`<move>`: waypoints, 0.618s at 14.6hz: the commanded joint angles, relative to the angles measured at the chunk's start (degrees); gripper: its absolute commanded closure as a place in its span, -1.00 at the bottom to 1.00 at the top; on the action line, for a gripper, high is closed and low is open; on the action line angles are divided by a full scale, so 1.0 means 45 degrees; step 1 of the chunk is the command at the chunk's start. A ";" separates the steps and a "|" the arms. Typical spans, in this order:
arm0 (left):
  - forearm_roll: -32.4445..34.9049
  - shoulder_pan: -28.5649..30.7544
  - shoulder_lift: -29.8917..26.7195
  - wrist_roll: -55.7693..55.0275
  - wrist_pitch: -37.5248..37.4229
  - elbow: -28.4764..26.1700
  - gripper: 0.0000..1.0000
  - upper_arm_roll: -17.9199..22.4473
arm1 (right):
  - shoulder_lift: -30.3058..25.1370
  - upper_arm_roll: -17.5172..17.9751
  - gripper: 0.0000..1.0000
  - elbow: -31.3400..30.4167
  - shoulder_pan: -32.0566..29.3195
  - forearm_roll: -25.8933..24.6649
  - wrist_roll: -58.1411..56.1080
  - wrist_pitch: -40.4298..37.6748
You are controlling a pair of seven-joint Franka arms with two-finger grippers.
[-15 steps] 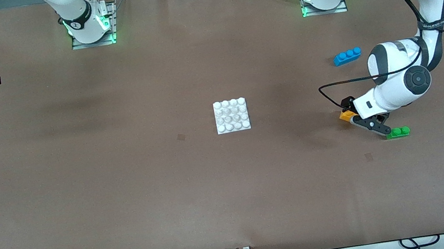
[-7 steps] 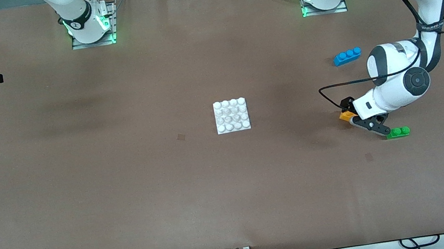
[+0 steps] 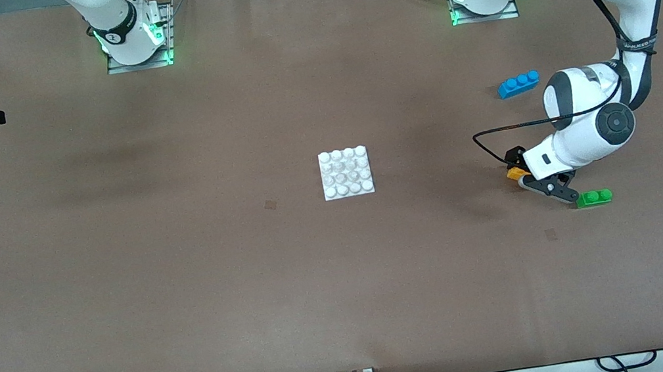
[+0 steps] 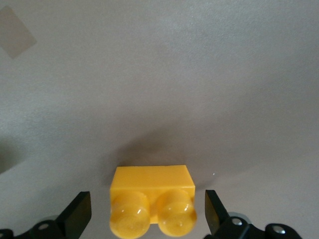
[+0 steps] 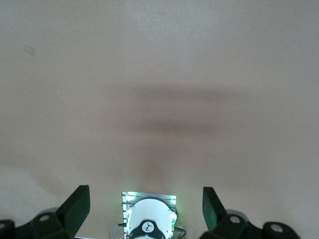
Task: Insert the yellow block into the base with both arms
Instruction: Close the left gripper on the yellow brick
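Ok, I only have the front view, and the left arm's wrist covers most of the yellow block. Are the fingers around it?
Observer: Yes. The yellow block sits between the left end effector's open fingers, with a gap on each side.
Operator: Which way are the studs?
Observer: Both studs face the wrist camera.
Operator: And the right arm?
Observer: It waits. The right end effector is open and holds nothing.

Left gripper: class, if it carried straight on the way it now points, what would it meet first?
Most likely the yellow block, which sits between the open fingers of the left gripper with gaps on each side; under it lies the table.
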 commanded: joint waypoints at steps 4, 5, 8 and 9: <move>-0.0360 -0.0032 -0.0039 -0.0006 0.0213 -0.0117 -1.00 -0.0055 | 0.0062 -0.0032 -1.00 0.0196 0.0080 0.0118 -0.0062 -0.0244; -0.0360 -0.0032 0.0000 -0.0006 0.0252 -0.0117 -1.00 -0.0055 | 0.0062 -0.0032 -1.00 0.0196 0.0099 0.0098 -0.0101 -0.0264; -0.0360 -0.0012 0.0039 0.0013 0.0350 -0.0117 -0.82 -0.0055 | 0.0062 -0.0032 -1.00 0.0177 0.0099 0.0098 -0.0101 -0.0401; -0.0360 -0.0012 0.0039 0.0013 0.0350 -0.0117 -0.73 -0.0055 | 0.0062 -0.0032 -1.00 0.0177 0.0099 0.0098 -0.0101 -0.0401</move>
